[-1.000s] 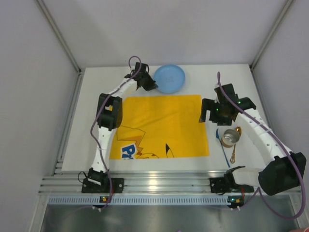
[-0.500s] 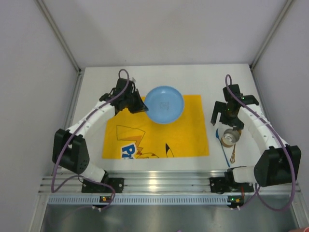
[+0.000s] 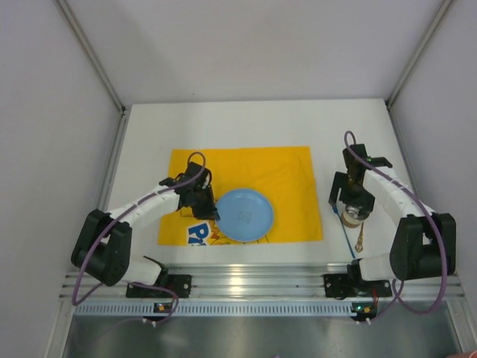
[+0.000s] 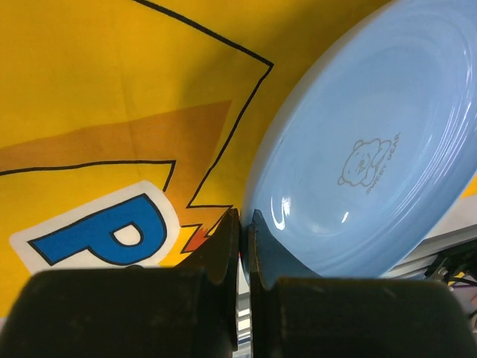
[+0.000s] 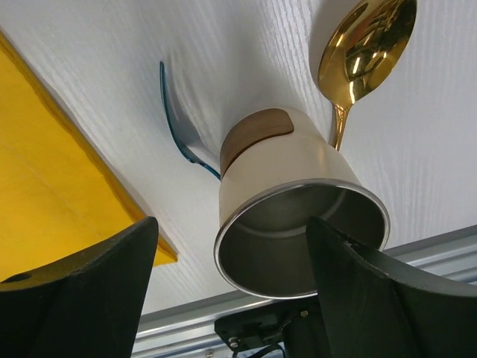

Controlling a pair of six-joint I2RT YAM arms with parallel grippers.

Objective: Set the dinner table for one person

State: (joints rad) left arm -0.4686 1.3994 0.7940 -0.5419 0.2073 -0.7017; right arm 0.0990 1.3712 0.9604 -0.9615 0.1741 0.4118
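Dinner table (image 3: 141, 134) spans left-right; cloth (image 3: 246, 168) likewise (plate (image 3: 244, 215) over it)

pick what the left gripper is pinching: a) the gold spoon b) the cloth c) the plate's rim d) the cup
c, the left gripper has its fingers closed on the rim of the plate, with the cloth underneath and untouched by them.
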